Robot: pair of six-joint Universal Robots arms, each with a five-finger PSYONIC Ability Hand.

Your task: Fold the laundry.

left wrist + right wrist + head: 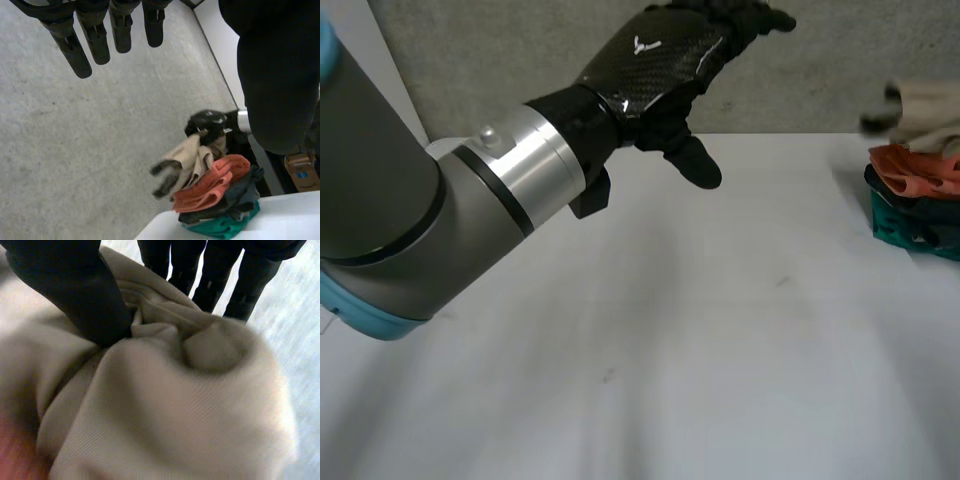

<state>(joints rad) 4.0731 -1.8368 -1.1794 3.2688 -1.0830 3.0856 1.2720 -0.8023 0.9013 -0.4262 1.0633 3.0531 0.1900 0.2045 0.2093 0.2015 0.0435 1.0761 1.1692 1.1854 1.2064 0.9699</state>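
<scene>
The crumpled beige twill cloth (175,390) is bunched in soft folds, pinched between the thumb and fingers of the right robot hand (75,290); it is held in the air just above the pile of folded orange, dark and teal laundry (220,200) at the far right edge of the white table (670,350); the left robot hand (660,60) hovers above the table, well apart from the cloth, fingers relaxed and holding nothing.

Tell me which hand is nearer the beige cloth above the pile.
Right. The right hand grips the beige cloth between thumb and fingers, in the air just above the laundry pile. The left hand hovers open above the table, apart from the cloth.
</scene>
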